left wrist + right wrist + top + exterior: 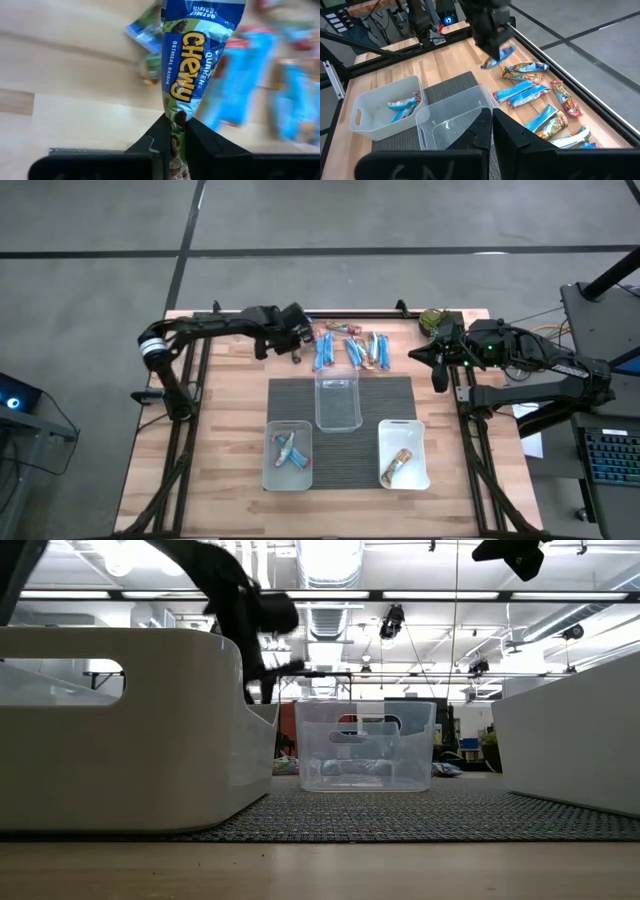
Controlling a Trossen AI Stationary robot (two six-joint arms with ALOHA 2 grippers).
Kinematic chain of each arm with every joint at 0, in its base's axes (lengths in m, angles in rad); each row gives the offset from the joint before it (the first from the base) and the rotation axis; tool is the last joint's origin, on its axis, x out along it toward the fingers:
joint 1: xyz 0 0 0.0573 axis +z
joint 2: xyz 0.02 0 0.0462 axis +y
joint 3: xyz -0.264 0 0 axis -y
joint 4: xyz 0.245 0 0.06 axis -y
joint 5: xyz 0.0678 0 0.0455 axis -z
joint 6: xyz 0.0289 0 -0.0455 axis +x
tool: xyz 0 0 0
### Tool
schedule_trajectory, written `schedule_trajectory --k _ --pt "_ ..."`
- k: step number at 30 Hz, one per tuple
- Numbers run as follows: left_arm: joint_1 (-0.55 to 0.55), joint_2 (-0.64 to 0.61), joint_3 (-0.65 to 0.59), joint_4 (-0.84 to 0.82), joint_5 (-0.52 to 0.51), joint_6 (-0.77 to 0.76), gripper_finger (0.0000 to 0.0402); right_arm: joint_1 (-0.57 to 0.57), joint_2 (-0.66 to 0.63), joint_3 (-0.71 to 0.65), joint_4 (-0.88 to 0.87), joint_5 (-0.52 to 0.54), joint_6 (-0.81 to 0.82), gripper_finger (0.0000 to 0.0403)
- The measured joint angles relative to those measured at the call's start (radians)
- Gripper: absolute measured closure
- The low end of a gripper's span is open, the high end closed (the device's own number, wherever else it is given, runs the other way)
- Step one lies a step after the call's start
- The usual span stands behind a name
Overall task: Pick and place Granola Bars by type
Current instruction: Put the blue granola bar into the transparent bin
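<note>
gripping a blue chewy bar by one end, with the left gripper clamped tight on the wrapper, fingers pinching it from both sides. hanging above the wooden table near the far edge, just to the left of the loose granola bars, which lie scattered in a short row beyond the dark mat. seen from the right wrist view as a blue wrapper dangling under the dark left arm, clear of the tabletop.

resting on the mat: a clear tub at the middle, nearest the pile, a white tub on the left with a couple of blue bars inside, and a white tub on the right holding one tan bar.

parked at the table's right edge, beside a small green clump: the right gripper, fingers pressed together on nothing, well apart from the bars. mostly blue wrappers in the pile, with a few orange and reddish ones among them.
</note>
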Motion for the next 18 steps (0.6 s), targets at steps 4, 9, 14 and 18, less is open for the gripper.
schedule_trajectory --k 4,9,14,18 --pt "-0.019 -0.082 0.034 0.001 -0.016 0.050 0.0379 0.000 0.000 0.000 0.000 0.000 0.000 0.0394" --pt "-0.065 -0.176 0.094 0.005 -0.038 0.111 0.0379 0.000 0.000 0.000 0.000 0.000 0.000 0.0394" --pt "-0.131 -0.225 0.149 0.037 -0.058 0.161 0.0379 0.000 0.000 0.000 0.001 0.001 0.000 0.0394" --pt "-0.191 -0.238 0.195 0.054 -0.062 0.221 0.0379 0.000 0.000 0.000 0.001 0.001 0.000 0.0394"
